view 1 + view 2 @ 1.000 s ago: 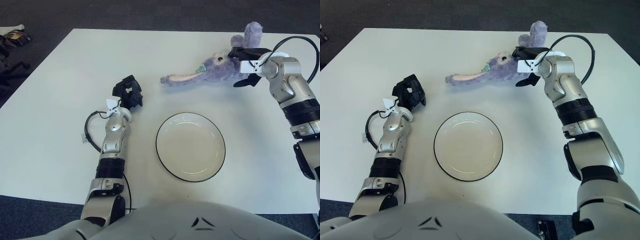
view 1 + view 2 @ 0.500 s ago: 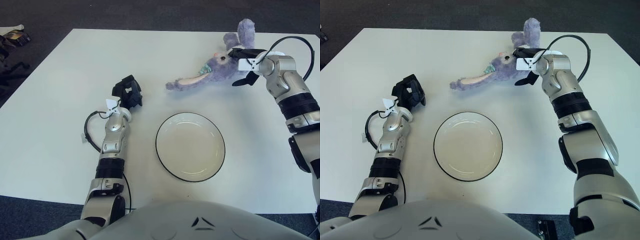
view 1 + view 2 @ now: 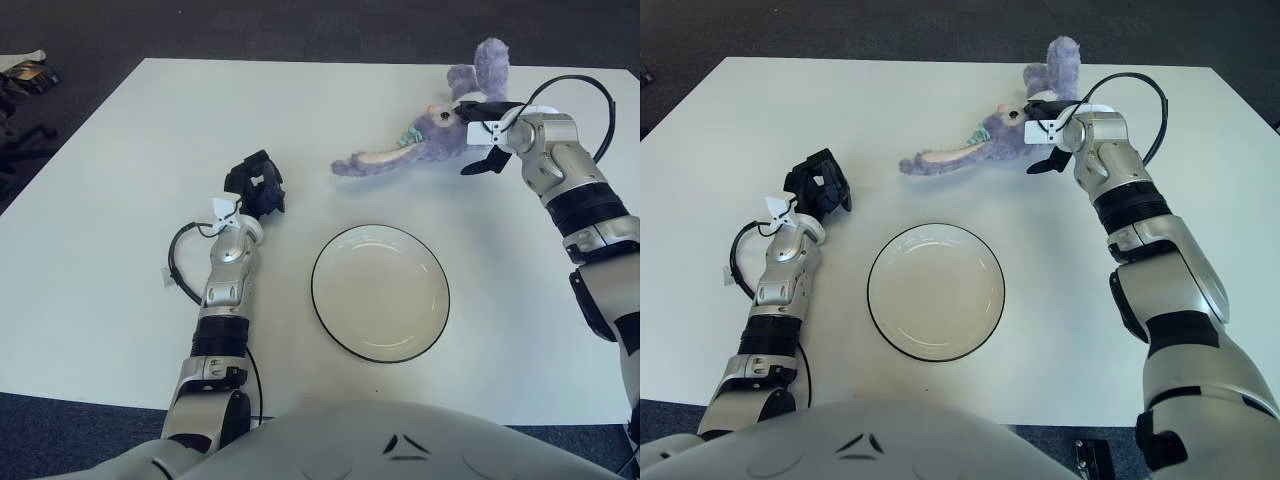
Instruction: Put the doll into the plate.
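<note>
- Table (image 3: 120, 200): white; near edge hidden by the robot's body.
- Plate (image 3: 381, 292): holds nothing, at centre.
- Doll (image 3: 420, 140): purple, beyond the plate, at the open right hand (image 3: 483, 125).
- Left hand (image 3: 258, 186): clenched, left of the plate.

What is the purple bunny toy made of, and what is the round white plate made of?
The purple long-eared plush doll, at the open right hand, looks like soft fuzzy fabric: its outline is fluffy and its ear droops limply. The round white plate with a dark rim looks glazed and hard, probably ceramic, possibly plastic: soft highlights gleam along its smooth inner edge.
</note>
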Tool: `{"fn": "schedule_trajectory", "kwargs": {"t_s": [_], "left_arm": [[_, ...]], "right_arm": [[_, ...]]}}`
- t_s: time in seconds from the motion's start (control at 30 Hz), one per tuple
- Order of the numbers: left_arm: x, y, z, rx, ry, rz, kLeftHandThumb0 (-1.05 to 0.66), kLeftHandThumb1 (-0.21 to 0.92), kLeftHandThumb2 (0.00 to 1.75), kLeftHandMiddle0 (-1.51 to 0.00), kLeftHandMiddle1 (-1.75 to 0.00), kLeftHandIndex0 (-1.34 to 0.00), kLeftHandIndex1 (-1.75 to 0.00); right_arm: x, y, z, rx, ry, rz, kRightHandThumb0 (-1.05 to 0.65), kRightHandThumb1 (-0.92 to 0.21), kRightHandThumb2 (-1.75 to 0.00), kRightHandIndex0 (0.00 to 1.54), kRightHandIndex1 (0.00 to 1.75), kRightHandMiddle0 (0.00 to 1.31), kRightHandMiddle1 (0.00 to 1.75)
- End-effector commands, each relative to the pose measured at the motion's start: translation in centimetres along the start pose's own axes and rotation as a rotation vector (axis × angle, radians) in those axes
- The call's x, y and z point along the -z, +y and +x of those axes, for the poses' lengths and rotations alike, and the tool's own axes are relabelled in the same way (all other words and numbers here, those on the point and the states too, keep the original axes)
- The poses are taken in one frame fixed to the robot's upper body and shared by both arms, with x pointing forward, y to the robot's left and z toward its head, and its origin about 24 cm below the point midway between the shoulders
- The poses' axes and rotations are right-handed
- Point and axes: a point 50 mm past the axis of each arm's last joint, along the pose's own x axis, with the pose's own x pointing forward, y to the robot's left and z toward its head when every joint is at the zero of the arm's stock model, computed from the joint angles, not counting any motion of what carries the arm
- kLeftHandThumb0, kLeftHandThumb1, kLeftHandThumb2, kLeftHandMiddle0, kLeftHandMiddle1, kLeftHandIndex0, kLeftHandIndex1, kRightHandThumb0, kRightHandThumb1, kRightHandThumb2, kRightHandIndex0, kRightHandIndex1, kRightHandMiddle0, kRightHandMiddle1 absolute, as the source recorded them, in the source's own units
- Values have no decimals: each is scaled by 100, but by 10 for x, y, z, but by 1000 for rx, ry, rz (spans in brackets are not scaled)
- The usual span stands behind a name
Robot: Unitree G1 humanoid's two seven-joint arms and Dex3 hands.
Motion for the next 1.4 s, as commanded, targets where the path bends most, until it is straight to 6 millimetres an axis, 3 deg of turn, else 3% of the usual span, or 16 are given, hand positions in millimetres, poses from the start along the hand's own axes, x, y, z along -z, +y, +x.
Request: {"fn": "schedule_trajectory", "kwargs": {"t_s": [0.0, 0.6, 0.93, 1.37], "left_arm": [[21, 6, -14, -31, 90, 1, -49, 72, 97, -131, -175, -101, -175], [21, 6, -14, -30, 88, 12, -49, 73, 96, -132, -175, -101, -175], [21, 6, -15, -32, 79, 3, -49, 73, 96, -132, -175, -101, -175], [21, 6, -14, -35, 82, 13, -49, 73, 96, -133, -175, -103, -175]], "right_arm": [[3, 31, 9, -114, 42, 0, -59, -33, -93, 11, 66, 0, 35], [8, 47, 22, -121, 120, -15, -60, -37, -92, 5, 72, 0, 41], [7, 51, 24, -38, 134, 34, -55, -32, -95, 1, 68, 0, 48], [2, 37, 11, 25, 93, 5, -54, -31, -99, 0, 67, 0, 56]]}}
